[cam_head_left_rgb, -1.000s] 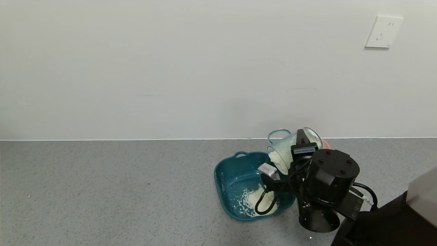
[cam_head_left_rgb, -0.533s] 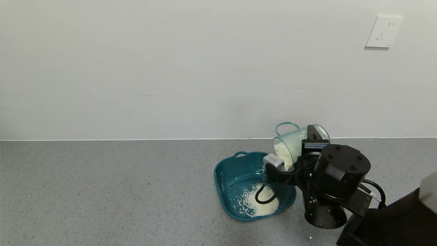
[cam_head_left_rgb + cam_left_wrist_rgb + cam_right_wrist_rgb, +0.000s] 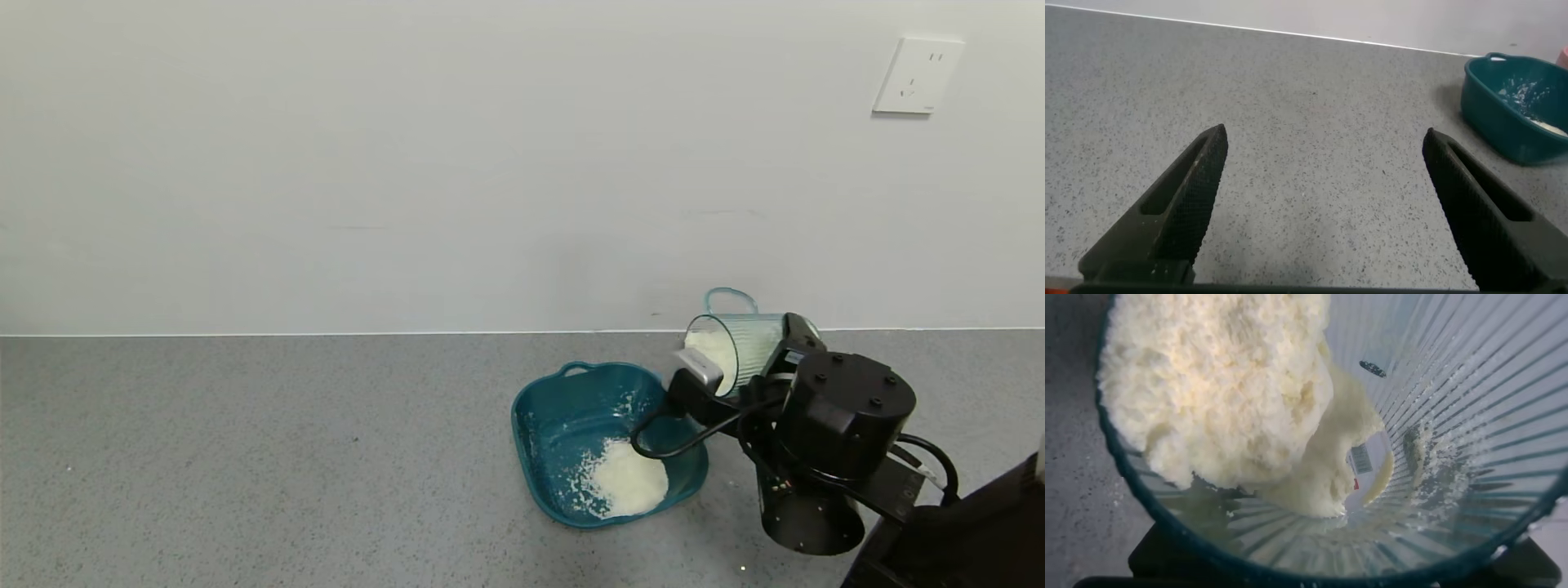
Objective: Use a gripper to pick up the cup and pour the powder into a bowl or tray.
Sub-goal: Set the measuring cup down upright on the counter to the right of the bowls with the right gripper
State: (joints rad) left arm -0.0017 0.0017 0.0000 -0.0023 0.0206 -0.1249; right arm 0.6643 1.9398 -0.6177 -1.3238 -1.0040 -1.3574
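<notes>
The right gripper has its jaws clamped on the small transparent pale blue-green ribbed plastic cup, held tipped on its side above the tabletop, just beside the right rim of the dark teal rounded-square plastic basin. A heap of white, clumpy flour-like powder already lies in the basin, yet a good clump clings inside the cup, so pouring looks only partly done. The left gripper hovers well apart, jaws spread.
</notes>
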